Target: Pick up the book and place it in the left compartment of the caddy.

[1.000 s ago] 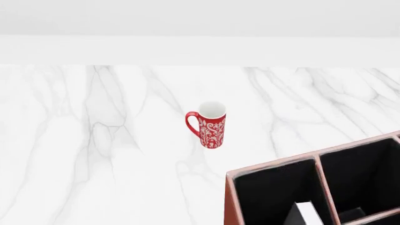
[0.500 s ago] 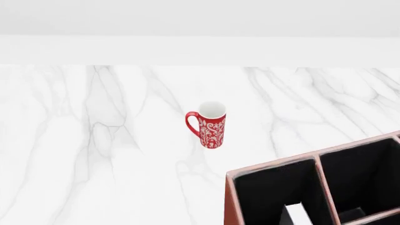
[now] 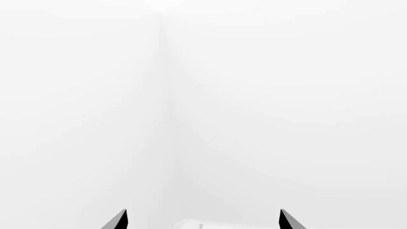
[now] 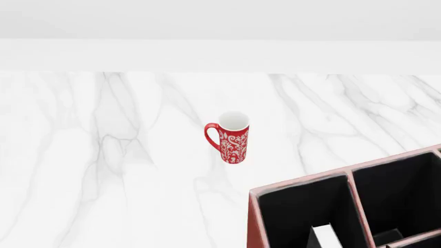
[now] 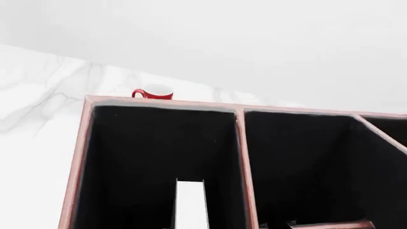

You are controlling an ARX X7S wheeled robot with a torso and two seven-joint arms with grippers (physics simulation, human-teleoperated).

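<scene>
We see the book (image 4: 324, 236) standing on edge inside the left compartment (image 4: 293, 212) of the caddy (image 4: 256, 222), white page edges up — at about five o'clock in the head view, cut off by the lower edge. The red mug (image 4: 233, 137) stands on the marble table (image 4: 103, 155), at eleven o'clock from the caddy and well apart from it. Our left gripper (image 3: 202, 220) shows two dark fingertips (image 3: 117, 221) spread wide, pinching nothing. Our right gripper is barely in sight — its camera looks down on the book's pages (image 5: 190, 204)
</scene>
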